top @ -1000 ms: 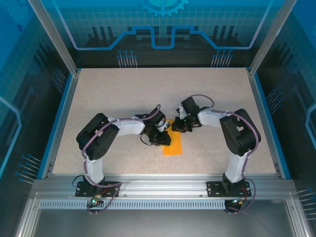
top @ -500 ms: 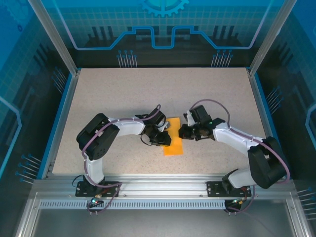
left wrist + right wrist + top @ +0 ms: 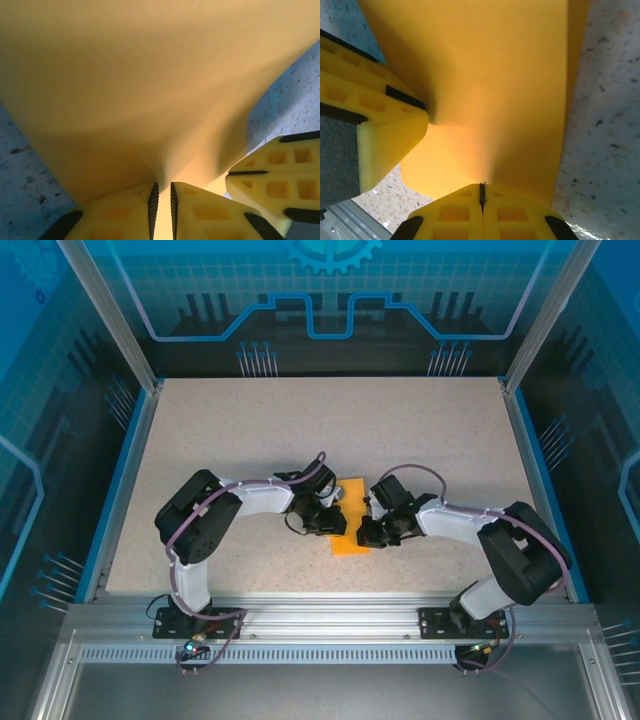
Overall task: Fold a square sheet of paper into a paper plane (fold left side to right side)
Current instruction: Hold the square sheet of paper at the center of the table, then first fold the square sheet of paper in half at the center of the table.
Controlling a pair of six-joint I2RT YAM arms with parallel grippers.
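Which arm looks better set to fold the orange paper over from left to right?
Left, probably. The left gripper is part open at the edge of the orange paper, not yet pinching it. The right gripper is shut at the paper's edge, seemingly just steadying it.

Left arm (image 3: 255, 498) and right arm (image 3: 455, 521) hem the orange paper (image 3: 352, 544); far tabletop (image 3: 330, 430) lies free.

Nothing to read from where I sit: no words, numbers, labels or brand marks. The square sheet of paper (image 3: 348, 545) is plain orange. Beyond the table's (image 3: 250, 430) far edge, the back panel (image 3: 200, 280) carries a wordless blue gear emblem (image 3: 332, 252).
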